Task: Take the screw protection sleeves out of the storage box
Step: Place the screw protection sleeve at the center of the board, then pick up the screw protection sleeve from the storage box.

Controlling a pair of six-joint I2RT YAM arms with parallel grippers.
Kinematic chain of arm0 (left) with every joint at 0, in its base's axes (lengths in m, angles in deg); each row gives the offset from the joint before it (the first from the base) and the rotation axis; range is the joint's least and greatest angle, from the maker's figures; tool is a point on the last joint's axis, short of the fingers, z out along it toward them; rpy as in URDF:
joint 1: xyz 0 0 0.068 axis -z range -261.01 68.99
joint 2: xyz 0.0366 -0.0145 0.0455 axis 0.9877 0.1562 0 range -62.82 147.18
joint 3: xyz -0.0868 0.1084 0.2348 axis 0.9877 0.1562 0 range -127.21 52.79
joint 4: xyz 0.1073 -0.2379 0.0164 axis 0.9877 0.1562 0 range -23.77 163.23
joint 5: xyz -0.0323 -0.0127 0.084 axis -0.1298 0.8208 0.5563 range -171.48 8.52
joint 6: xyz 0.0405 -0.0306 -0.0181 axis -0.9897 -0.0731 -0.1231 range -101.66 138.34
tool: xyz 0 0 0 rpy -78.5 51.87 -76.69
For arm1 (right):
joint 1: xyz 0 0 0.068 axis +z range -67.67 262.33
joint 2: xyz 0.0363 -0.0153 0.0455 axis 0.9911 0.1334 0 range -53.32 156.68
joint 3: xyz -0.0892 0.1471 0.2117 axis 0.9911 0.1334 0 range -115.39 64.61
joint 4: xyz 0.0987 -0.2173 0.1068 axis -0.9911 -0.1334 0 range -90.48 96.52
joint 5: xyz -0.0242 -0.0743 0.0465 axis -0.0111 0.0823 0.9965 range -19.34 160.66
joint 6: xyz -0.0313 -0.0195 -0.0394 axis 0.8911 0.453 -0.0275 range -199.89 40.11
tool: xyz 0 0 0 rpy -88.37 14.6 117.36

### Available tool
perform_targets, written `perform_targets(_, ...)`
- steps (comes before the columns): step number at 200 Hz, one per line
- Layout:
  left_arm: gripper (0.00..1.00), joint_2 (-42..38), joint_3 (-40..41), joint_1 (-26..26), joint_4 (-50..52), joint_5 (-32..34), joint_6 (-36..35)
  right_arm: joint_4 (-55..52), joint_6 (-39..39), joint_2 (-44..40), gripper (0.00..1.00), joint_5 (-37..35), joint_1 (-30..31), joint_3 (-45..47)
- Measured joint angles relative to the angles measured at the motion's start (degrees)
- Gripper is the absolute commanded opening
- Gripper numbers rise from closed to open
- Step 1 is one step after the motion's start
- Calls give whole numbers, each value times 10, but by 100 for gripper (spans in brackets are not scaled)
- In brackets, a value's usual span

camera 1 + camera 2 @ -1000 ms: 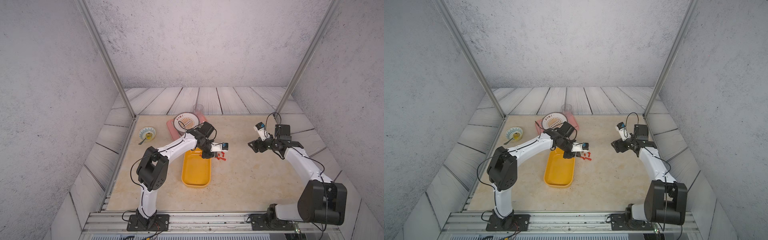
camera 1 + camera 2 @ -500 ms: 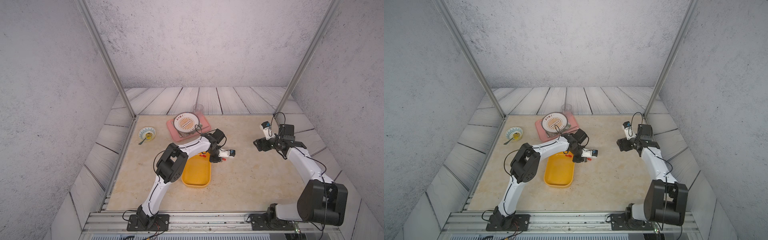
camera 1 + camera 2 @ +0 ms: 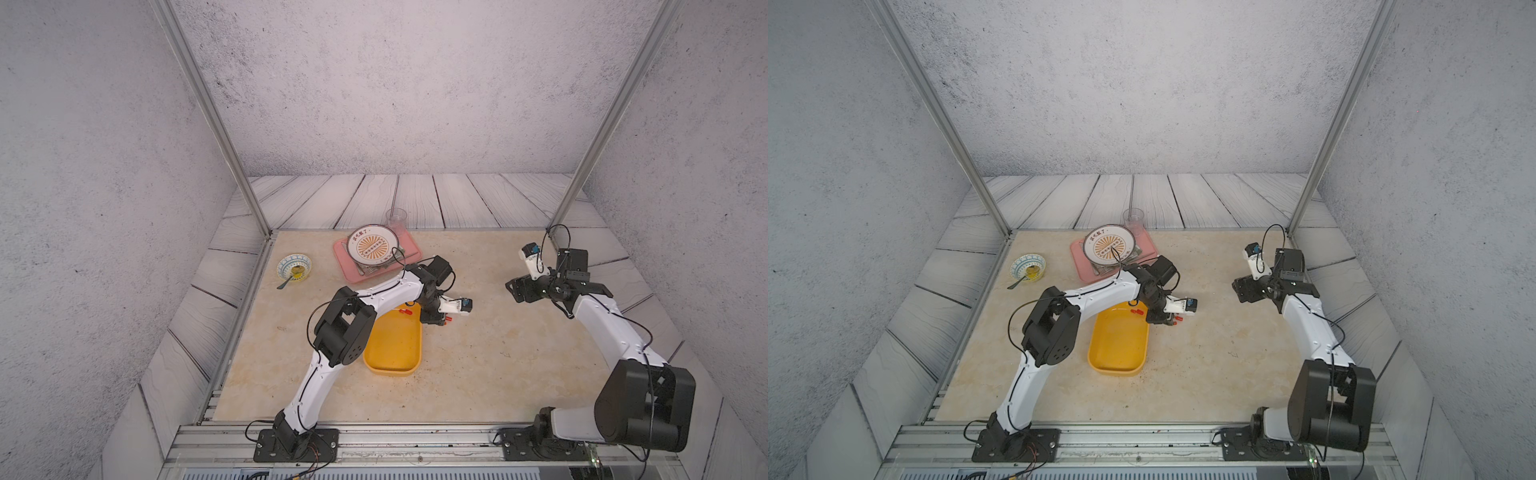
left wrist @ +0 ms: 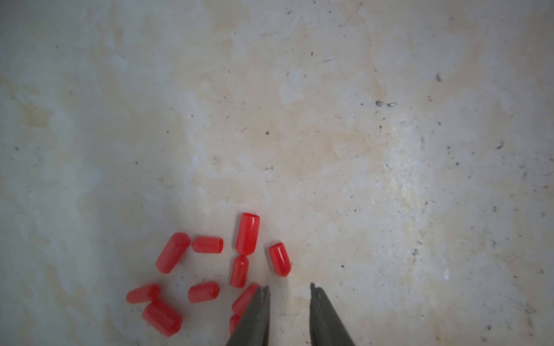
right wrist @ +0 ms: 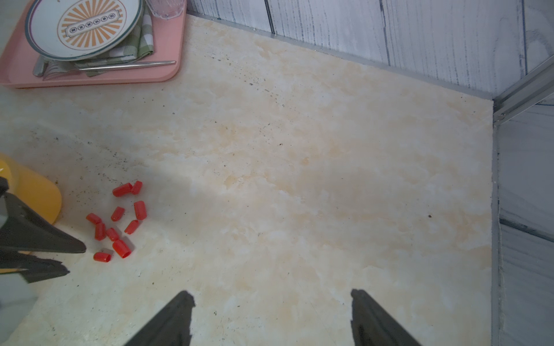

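Several small red screw protection sleeves (image 4: 239, 269) lie loose on the beige tabletop, just right of the yellow storage box (image 3: 392, 347) in both top views. The right wrist view shows the same pile of sleeves (image 5: 120, 221) beside the box (image 5: 33, 191). A red speck or two (image 3: 407, 309) shows at the box's far end. My left gripper (image 4: 289, 289) hangs low over the pile's edge, jaws a little apart with nothing between them. It sits by the box's far right corner (image 3: 434, 322). My right gripper (image 5: 272, 295) is wide open and empty, raised off to the right (image 3: 515, 291).
A pink tray (image 3: 343, 259) at the back holds a patterned plate (image 3: 372, 245), a cloth and cutlery, with a clear cup (image 3: 396, 218) behind it. A small bowl with a spoon (image 3: 294, 268) sits at the back left. Metal posts stand at the rear corners.
My left gripper's jaws have parted above the sleeve pile. The left arm's elbow has swung forward and inward. The right arm has barely moved.
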Motion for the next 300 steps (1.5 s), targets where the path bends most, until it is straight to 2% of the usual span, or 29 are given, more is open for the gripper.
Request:
perform_targets(23,25,-90,64,-17,8,-11,6,0,0,0,85,2,0,0)
perform_targets(44,24,-180,122,-53,6,-17,4,0,0,0,85,5,0,0)
perform_targets(63,24,-217,166,-88,-9,-8,-12,0,5,0,86,21,0,0)
perform_targets(90,24,-188,198,-121,-24,22,-48,-14,31,0,87,113,0,0)
perform_targets(127,24,-153,227,-120,-45,42,-98,-33,66,0,87,196,17,0)
perform_targets(197,23,-120,225,-117,-94,74,-153,-44,85,0,86,222,23,0)
perform_targets(264,22,-104,218,-117,-117,88,-160,-47,88,0,86,228,23,0)
perform_targets(300,22,-104,211,-117,-125,89,-160,-68,106,1,85,253,28,0)
